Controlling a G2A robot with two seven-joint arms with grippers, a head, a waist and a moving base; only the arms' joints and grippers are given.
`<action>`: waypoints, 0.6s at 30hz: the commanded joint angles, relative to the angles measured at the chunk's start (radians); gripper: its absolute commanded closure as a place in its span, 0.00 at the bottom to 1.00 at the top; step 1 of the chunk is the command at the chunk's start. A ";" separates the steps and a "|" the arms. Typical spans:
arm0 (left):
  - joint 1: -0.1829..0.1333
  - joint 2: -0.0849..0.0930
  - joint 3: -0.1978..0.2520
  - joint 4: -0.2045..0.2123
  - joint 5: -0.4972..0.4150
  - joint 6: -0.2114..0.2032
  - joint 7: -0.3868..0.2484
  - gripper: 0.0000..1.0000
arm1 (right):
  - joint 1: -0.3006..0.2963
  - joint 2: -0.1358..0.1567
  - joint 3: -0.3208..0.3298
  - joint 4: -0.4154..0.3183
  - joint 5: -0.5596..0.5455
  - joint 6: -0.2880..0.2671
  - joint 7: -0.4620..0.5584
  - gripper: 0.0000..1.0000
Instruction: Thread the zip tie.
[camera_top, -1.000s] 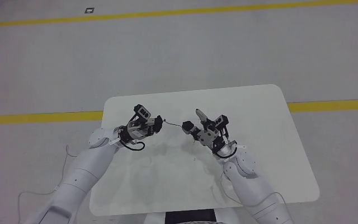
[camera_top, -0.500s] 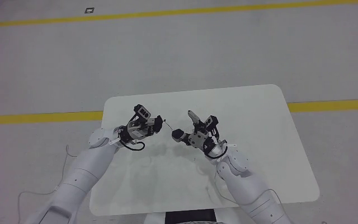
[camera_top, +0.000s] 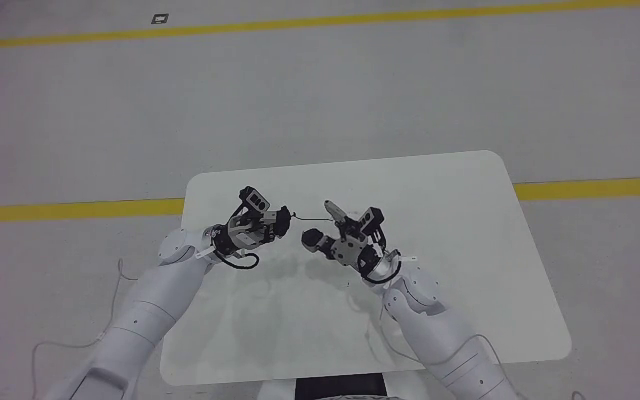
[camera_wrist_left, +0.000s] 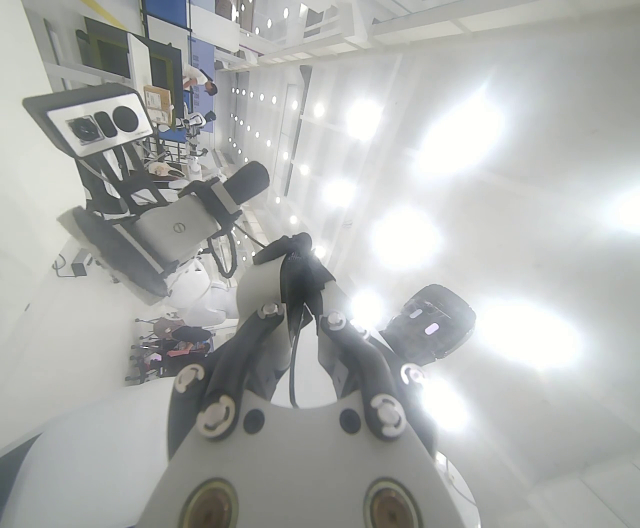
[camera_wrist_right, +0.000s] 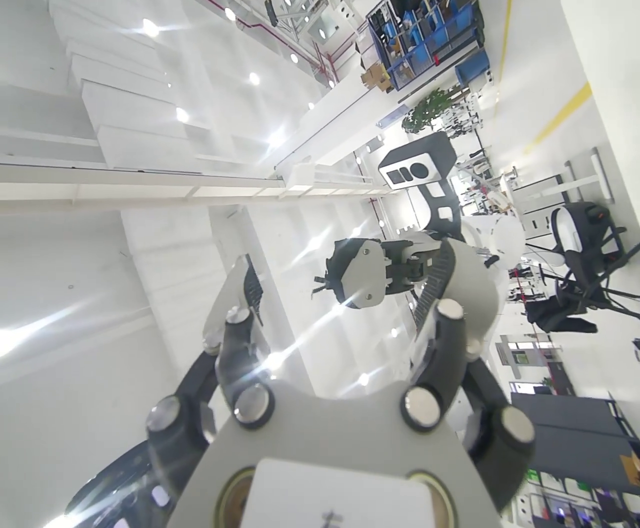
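Observation:
My left gripper (camera_top: 283, 218) hangs above the white table (camera_top: 460, 200), left of centre, shut on a thin black zip tie (camera_top: 308, 220). The tie's free end sticks out to the right. In the left wrist view the left gripper (camera_wrist_left: 298, 262) pinches the zip tie (camera_wrist_left: 295, 345), whose strip runs back toward the wrist. My right gripper (camera_top: 322, 224) is open just right of it, its fingers standing either side of the tie's free end. In the right wrist view the right gripper (camera_wrist_right: 347, 272) frames the left gripper's fingers (camera_wrist_right: 360, 280) and the tie's tip (camera_wrist_right: 318, 289).
Both grippers are raised over the table's left-centre area. The table's far and right edges lie well away from the arms. Yellow floor lines (camera_top: 90, 210) run behind the table.
The right gripper has moved left toward the left gripper and now brackets the tie's free end. The left gripper has stayed where it was, still shut on the tie.

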 joint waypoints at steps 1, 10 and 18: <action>0.000 0.000 0.000 0.000 0.000 0.000 0.000 1.00 | 0.000 0.000 -0.001 -0.002 0.000 -0.001 0.001 0.55; 0.000 0.000 0.000 0.000 0.000 0.000 0.000 1.00 | -0.003 -0.001 -0.009 -0.009 0.002 -0.038 0.017 0.80; 0.000 0.000 0.000 0.000 0.000 0.000 0.000 1.00 | -0.011 0.001 -0.001 -0.016 0.004 -0.051 0.028 1.00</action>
